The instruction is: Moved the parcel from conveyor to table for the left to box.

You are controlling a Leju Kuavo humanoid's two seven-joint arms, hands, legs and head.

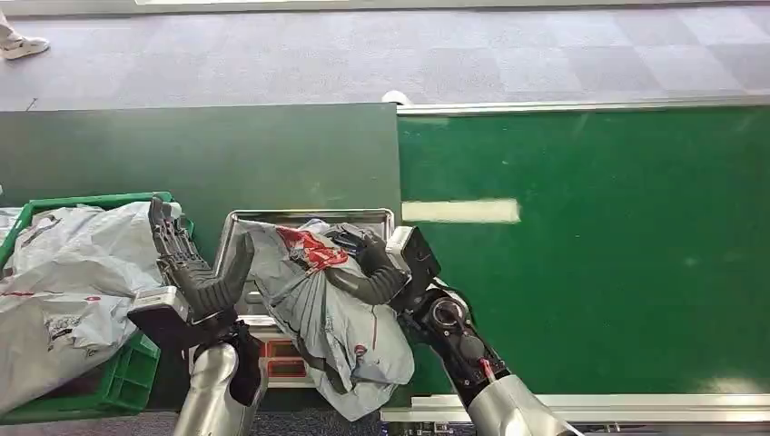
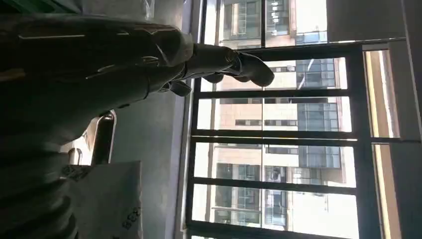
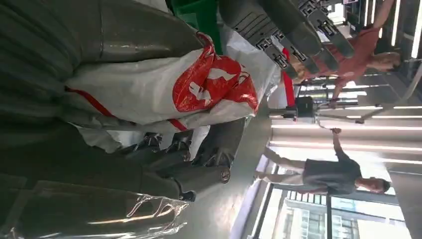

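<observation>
The right hand (image 1: 377,268) grips the parcel (image 1: 331,313), a grey plastic mailer bag with a red printed mark, its fingers (image 3: 169,149) curled into the crumpled plastic on one side and the thick thumb pressing from the other. The parcel hangs from those fingers over a shallow metal tray (image 1: 263,218) on the dark green surface (image 1: 227,154), its lower end drooping past the near edge toward the robot's body. Just beside the parcel, on the far side from the right fingers, the left hand (image 1: 195,268) stands upright with its fingers (image 1: 168,232) spread and straight and the thumb angled toward the bag, holding nothing; whether the thumb touches the plastic I cannot tell. Beyond the left fingers, a green crate (image 1: 127,377) holds more grey bags (image 1: 64,282). Beyond the right hand lies the brighter green conveyor belt (image 1: 590,245). In the right wrist view, two people (image 3: 323,174) stand in the background.
</observation>
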